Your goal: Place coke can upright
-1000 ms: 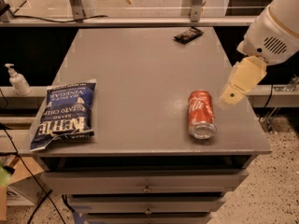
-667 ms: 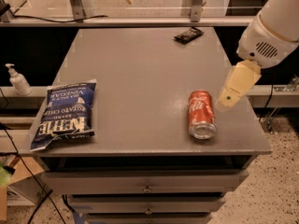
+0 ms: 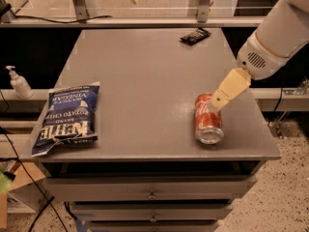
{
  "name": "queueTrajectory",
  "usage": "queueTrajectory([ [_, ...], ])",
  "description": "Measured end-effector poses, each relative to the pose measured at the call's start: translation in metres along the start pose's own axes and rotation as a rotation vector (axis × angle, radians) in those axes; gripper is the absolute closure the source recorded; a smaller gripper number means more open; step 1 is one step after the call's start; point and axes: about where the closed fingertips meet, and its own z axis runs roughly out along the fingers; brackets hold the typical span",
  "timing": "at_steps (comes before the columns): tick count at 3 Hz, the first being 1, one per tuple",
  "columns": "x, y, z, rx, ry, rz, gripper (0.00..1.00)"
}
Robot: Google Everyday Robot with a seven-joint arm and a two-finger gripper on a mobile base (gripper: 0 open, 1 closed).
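While over table (image 3: 145,81), gripper (image 3: 214,106) by can (image 3: 208,124)

Probably a robotics lab: a grey bench (image 3: 145,81) with drawers (image 3: 152,190) under its front edge, a cable (image 3: 53,20) beyond its far edge, a pump bottle (image 3: 19,83) past its left edge, speckled floor (image 3: 285,187), and a robot's end effector (image 3: 217,103) over the bench near its right edge.

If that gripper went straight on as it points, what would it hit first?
Probably the coke can, lying on its side: the gripper hangs by its far end, pointing down-left at it, though depth is unclear.
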Motion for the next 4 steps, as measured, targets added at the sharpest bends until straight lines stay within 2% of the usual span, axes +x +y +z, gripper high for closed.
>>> queueTrajectory([
  [1,0.001,-0.003,0.019,-0.044,-0.038,0.134,0.0],
  [2,-0.004,0.006,0.032,-0.095,-0.065,0.217,0.0],
  [4,-0.002,0.026,0.074,-0.1,0.092,0.292,0.0],
])
